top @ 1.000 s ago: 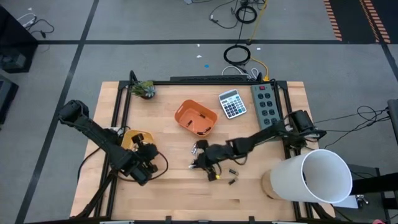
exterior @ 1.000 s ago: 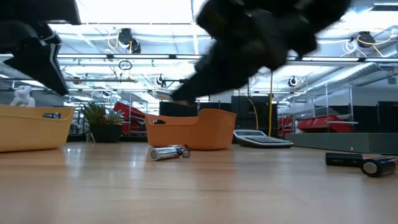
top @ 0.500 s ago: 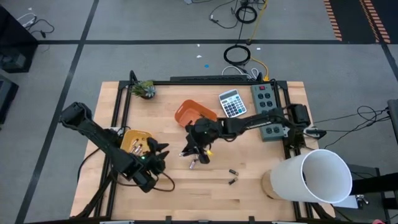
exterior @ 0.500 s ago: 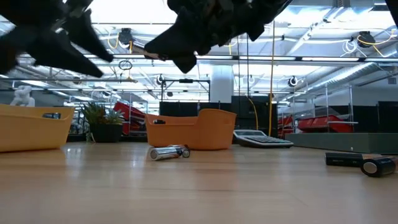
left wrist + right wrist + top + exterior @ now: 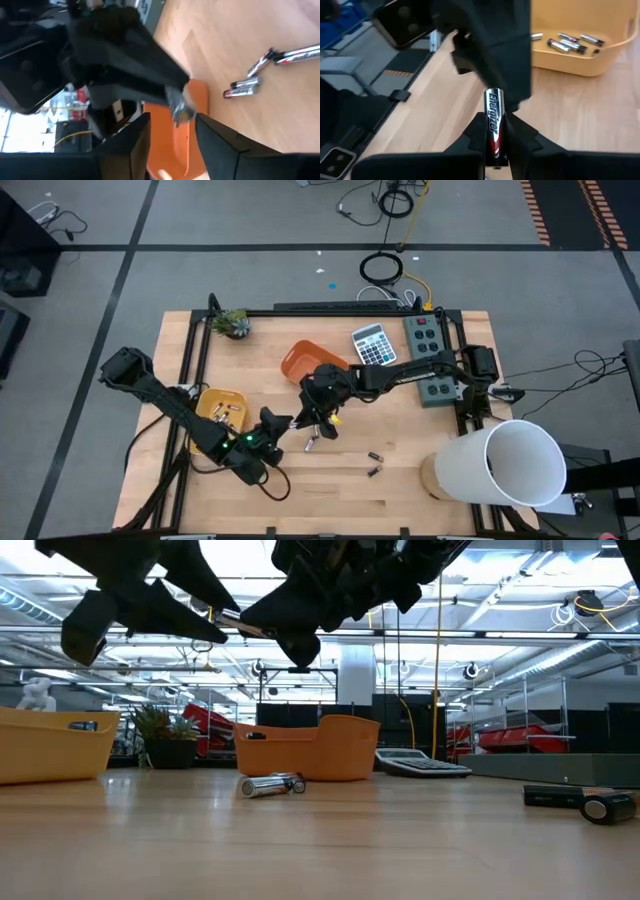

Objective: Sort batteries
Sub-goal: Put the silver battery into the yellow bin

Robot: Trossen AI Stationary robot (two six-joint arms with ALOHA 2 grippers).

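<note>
We see a pale wood surface (image 5: 300, 480) framed in black. Two bins sit on it, one orange (image 5: 305, 363), one yellow (image 5: 215, 402). The arms and both pincers, left (image 5: 281, 422) and right (image 5: 318, 423), are black. The right pincer's battery (image 5: 493, 125) is black and silver with a red band and black lettering. Loose batteries (image 5: 271, 784) look silvery. The calculator (image 5: 373, 346) is grey with dark keys; the plant (image 5: 235, 323) is green, the big cylinder (image 5: 505, 464) white.
</note>
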